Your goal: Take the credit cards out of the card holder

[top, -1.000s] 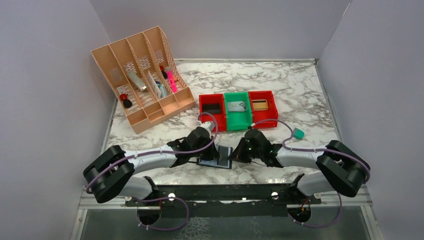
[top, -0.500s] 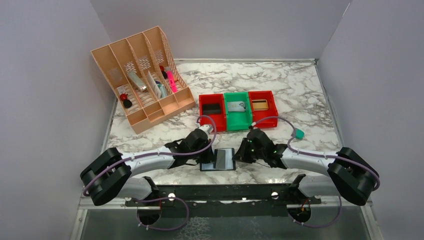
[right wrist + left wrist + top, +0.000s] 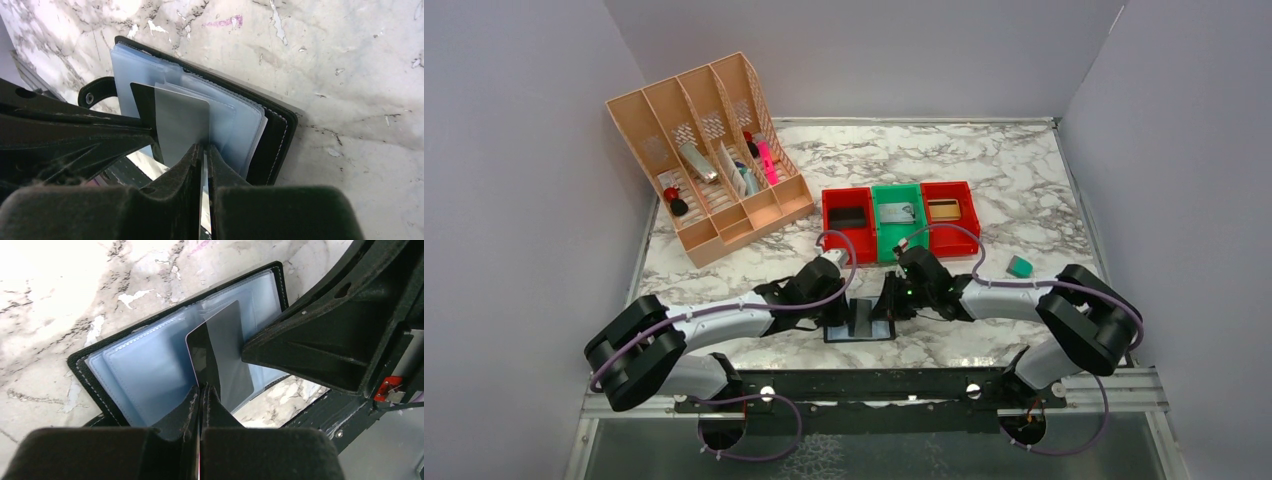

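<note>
2 tools touch 1 card [image 3: 225, 355]: left tool [image 3: 201, 390], right tool [image 3: 205, 152], both shut against its edges. Card stands over open card holder [image 3: 135, 385] on desk [image 3: 1024, 200]. Best: 1 tool backs off, other grips card, lifts straight out.

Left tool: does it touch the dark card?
Touching. The left wrist view shows the left tool shut against the lower edge of the dark card, above the open card holder.

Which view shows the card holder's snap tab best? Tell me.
Right wrist: the snap tab juts out from the card holder. Left wrist shows the holder's panels, no tab; top view, a small dark patch.
</note>
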{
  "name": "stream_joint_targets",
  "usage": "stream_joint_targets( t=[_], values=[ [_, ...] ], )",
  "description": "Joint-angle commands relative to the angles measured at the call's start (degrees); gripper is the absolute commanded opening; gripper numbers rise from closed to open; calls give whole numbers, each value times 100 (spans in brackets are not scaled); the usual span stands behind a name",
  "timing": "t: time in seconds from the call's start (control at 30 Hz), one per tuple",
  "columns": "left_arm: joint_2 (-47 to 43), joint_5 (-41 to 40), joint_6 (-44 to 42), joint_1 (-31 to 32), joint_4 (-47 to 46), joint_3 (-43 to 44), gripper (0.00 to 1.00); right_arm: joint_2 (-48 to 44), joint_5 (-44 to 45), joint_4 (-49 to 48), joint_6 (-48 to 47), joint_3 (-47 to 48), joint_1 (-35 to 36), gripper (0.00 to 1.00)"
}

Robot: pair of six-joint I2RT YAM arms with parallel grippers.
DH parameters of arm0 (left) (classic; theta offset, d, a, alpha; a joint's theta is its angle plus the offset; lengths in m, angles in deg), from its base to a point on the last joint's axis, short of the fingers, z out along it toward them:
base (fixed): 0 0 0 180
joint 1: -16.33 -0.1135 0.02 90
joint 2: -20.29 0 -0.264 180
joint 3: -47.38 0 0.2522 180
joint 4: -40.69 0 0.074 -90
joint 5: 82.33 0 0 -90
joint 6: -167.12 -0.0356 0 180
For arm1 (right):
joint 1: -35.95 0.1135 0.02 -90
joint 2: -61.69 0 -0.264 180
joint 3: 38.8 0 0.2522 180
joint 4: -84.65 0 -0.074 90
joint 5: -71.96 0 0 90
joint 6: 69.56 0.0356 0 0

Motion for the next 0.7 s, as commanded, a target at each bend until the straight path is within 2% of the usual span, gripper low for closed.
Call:
stream_joint_targets(
  t=[0.0, 0.07, 0.13, 0.33, 0.57, 0.67],
  values=[
    [-136, -492, -204, -28, 792, 234, 0, 326, 1186, 975, 51, -35, 6, 13],
    [-250, -628, -203, -29, 873, 218, 3, 311, 1272, 1036, 21, -65, 6, 13],
    [-349, -584, -180, -39, 674, 122, 15, 290, 1189, 983, -8, -96, 6, 13],
    [83, 370, 163, -41, -516, -142, 34, 511, 838, 698, 141, -152, 6, 13],
    [529, 501, 544, -44, -888, -278, 35, 567, 706, 606, 257, -229, 6, 13],
    [368, 333, 581, -48, -828, -363, 30, 491, 775, 625, 305, -274, 6, 13]
  ],
)
